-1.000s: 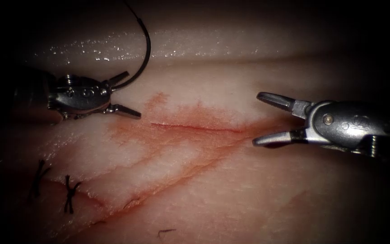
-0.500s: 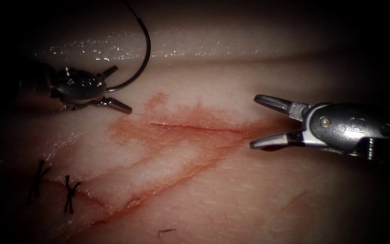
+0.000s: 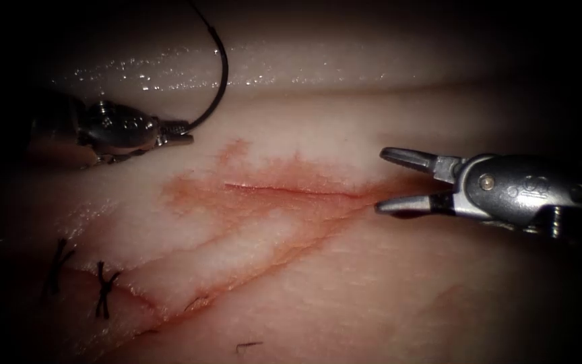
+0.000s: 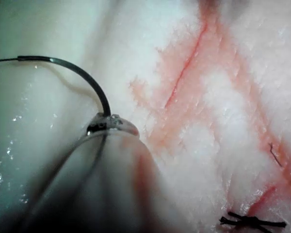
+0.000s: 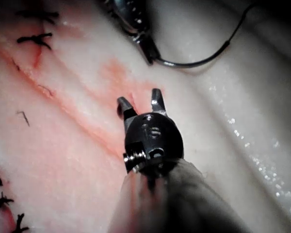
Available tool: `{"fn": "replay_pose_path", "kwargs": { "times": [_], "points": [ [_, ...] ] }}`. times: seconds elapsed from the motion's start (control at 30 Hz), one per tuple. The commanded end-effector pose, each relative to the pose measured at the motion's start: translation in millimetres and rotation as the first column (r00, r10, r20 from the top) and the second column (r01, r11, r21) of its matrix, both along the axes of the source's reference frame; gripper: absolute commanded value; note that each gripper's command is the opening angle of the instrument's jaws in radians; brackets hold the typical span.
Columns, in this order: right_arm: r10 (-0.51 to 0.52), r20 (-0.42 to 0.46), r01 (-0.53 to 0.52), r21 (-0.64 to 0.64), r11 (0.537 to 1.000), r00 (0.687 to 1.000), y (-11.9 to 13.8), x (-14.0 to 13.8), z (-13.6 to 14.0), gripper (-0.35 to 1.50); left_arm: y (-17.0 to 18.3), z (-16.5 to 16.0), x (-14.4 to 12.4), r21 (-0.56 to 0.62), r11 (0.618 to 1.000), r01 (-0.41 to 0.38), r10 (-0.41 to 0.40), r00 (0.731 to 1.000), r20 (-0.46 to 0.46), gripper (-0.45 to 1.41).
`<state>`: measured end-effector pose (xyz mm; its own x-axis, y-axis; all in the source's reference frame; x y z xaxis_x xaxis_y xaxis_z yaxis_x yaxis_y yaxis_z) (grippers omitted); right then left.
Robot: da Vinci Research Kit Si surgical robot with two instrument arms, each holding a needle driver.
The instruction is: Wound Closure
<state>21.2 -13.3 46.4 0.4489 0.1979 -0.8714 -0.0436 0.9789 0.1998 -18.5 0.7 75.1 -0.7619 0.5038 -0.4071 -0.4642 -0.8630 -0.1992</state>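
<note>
Left hand (image 3: 182, 133) grips needle (image 3: 218, 81) end, seemingly — right hand (image 3: 393, 180) empty.

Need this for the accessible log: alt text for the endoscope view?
The left tool grips the curved needle at one end, above the tissue and left of the cut. The right tool, jaws open and empty, sits at the cut's right end. Two stitches lie lower left.
</note>
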Motion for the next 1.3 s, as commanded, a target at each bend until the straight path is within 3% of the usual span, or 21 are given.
{"fn": "replay_pose_path", "kwargs": {
  "times": [0.03,0.27,0.53,0.7,0.8,0.9,1.07,1.2,1.3],
  "points": [
    [0.008,0.004,-0.008,-0.007,1.0,1.0,0.3,0.6,0.4,0.33,0.2,0.2,-0.6,-0.001,1.0,0.008,-0.008,1.0,-0.004,-0.45],
    [0.123,0.037,-0.126,0.095,0.987,0.992,1.1,0.5,0.8,0.23,1.1,-5.2,-1.5,-0.101,0.995,-0.002,0.004,1.0,0.021,-0.45],
    [0.26,0.059,-0.266,0.292,0.919,0.964,2.5,2.0,1.0,0.61,-1.7,-10.9,-4.6,-0.155,0.986,-0.061,0.069,0.996,0.05,-0.45],
    [0.328,0.074,-0.33,0.393,0.858,0.942,3.7,2.5,1.1,0.68,-3.0,-13.1,-6.6,-0.213,0.972,-0.102,0.118,0.991,0.064,-0.45],
    [0.37,0.077,-0.364,0.451,0.815,0.926,4.3,2.7,1.2,0.98,-3.2,-14.2,-7.8,-0.26,0.958,-0.122,0.146,0.986,0.077,-0.45],
    [0.41,0.095,-0.397,0.514,0.76,0.907,4.8,3.0,1.4,1.13,-3.4,-14.9,-8.8,-0.307,0.939,-0.152,0.182,0.981,0.07,-0.45],
    [0.459,0.118,-0.436,0.58,0.688,0.881,5.8,3.9,1.3,1.15,-4.0,-15.4,-10.3,-0.355,0.914,-0.195,0.225,0.973,0.046,-0.45],
    [0.501,0.17,-0.477,0.653,0.587,0.849,7.1,5.3,0.2,1.15,-4.7,-15.7,-11.6,-0.385,0.892,-0.235,0.259,0.966,0.012,-0.45],
    [0.509,0.183,-0.487,0.667,0.564,0.841,7.5,5.9,-0.4,1.15,-4.8,-15.8,-12.1,-0.396,0.884,-0.249,0.271,0.963,0.0,-0.45]
  ]
}}
